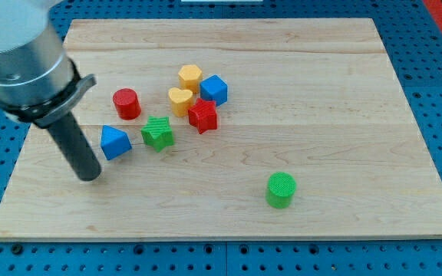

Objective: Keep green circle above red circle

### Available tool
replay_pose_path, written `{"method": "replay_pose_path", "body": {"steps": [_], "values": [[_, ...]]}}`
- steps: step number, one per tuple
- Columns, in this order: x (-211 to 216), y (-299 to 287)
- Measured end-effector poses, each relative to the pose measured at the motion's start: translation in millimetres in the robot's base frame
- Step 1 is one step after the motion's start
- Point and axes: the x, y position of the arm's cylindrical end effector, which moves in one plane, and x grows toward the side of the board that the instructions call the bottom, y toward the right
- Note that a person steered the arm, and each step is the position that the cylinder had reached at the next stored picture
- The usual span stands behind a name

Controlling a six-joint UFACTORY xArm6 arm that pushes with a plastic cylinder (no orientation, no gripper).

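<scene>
The green circle (281,189) stands alone on the wooden board (344,92), toward the view's bottom right. The red circle (126,103) stands at the upper left of the block cluster, far to the left of and above the green circle in the view. My tip (88,175) rests on the board at the view's left, just below and left of the blue triangle (114,142), not touching it. It is well below the red circle and far left of the green circle.
A green star (158,132) lies right of the blue triangle. A cluster sits at centre: a yellow heart (179,100), a yellow hexagon (190,77), a blue cube (214,89) and a red star (202,115). Blue pegboard surrounds the board.
</scene>
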Motion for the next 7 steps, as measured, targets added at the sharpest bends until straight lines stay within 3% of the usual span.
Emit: {"method": "replay_pose_path", "body": {"steps": [3, 5, 6, 7], "values": [[-68, 7], [-9, 26], [3, 117], [48, 128]]}}
